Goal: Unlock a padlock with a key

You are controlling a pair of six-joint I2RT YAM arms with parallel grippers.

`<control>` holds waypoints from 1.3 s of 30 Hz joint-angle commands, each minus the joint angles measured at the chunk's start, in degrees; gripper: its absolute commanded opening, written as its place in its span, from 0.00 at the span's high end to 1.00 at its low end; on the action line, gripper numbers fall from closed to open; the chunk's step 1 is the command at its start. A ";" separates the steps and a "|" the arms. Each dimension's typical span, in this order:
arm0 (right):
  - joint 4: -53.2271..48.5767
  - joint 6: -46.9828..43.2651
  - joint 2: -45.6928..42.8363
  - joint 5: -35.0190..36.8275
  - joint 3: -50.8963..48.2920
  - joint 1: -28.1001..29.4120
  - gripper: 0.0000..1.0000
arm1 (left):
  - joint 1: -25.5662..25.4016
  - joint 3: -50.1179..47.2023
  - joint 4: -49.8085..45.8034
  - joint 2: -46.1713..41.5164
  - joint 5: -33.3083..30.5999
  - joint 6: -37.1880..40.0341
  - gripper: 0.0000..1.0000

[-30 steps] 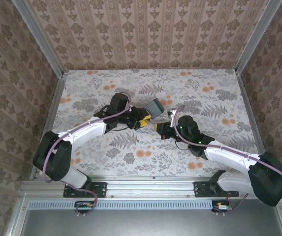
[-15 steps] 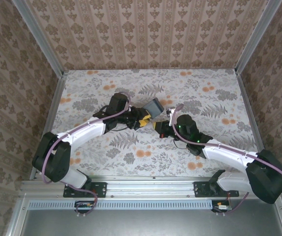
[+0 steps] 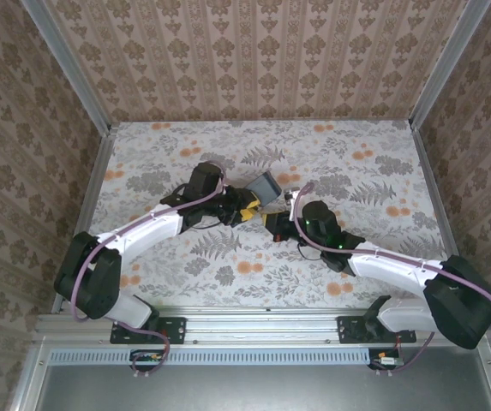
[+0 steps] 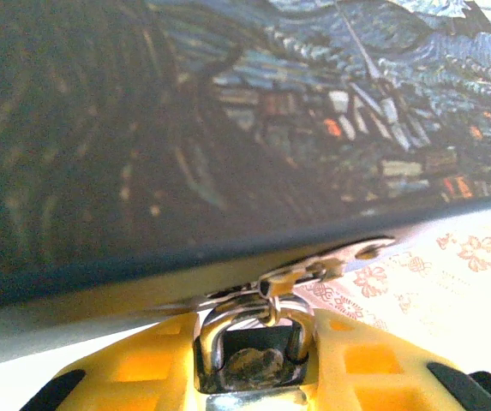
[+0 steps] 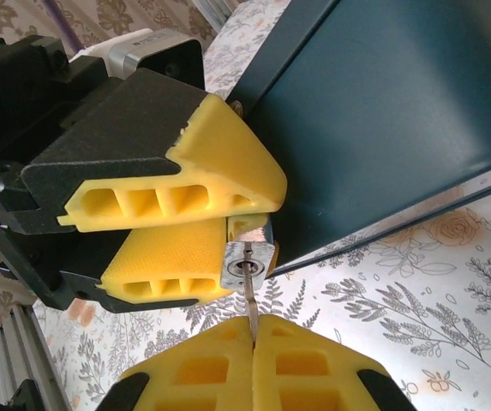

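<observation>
In the right wrist view the small silvery padlock (image 5: 249, 261) is clamped between the yellow fingers of my left gripper (image 5: 249, 224), keyhole facing the camera. My right gripper (image 5: 255, 321) is shut on a thin metal key (image 5: 252, 301), and the key's tip sits in the keyhole. From the left wrist view the padlock's shackle (image 4: 249, 330) hangs through the metal hasp (image 4: 326, 264) of the dark blue box (image 4: 228, 128), with my left gripper (image 4: 249, 381) shut on the lock body. From above, the left gripper (image 3: 247, 211) and right gripper (image 3: 272, 223) meet just below the box (image 3: 266, 187).
The floral tabletop (image 3: 356, 163) is walled by patterned panels on three sides, with metal rails (image 3: 91, 197) along the edges. The blue box is tilted up off the surface beside the grippers. Open floor lies behind and to both sides of the arms.
My right gripper has moved left toward the left gripper, bringing the key up to the padlock. The left arm and box have barely shifted.
</observation>
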 commanded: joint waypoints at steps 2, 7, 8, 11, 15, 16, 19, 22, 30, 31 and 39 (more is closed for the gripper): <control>7.96 -1.43 1.15 -0.01 2.45 1.45 1.00 | -1.10 1.96 0.63 -0.78 1.59 0.61 1.00; 11.27 -1.85 2.19 0.16 2.94 1.53 1.00 | -1.30 2.23 0.12 -0.53 1.69 0.63 1.00; 11.70 -2.02 2.37 -0.34 3.11 1.60 1.00 | -1.22 1.88 1.23 -0.52 1.93 -0.08 1.00; 11.84 -2.76 3.72 -0.29 3.35 1.75 1.00 | -0.87 1.74 4.37 -0.42 2.83 -1.21 1.00; 15.66 -1.97 5.88 -1.29 4.13 1.69 1.00 | -1.19 4.04 0.54 0.02 3.09 1.59 1.00; 15.99 -1.75 6.37 -1.67 4.73 1.72 1.00 | -1.30 3.69 1.30 0.06 3.23 1.01 1.00; 17.65 -1.35 7.29 -2.03 5.75 1.74 1.00 | -1.72 4.16 -0.20 0.09 3.36 2.19 1.00; 18.08 -1.99 6.96 -2.13 6.11 1.74 1.00 | -1.82 4.20 -1.82 -0.11 3.60 3.26 1.00; 18.62 -4.48 3.68 -7.28 4.75 1.81 1.00 | 0.63 2.20 -6.57 -1.68 2.25 6.68 1.00; 19.03 -4.51 3.73 -7.93 4.94 2.17 1.00 | 0.59 2.40 -7.26 -1.66 1.93 6.93 1.00; 20.30 -1.97 7.47 -7.09 7.57 3.08 1.00 | -0.25 2.38 -5.26 -1.03 2.26 5.72 1.00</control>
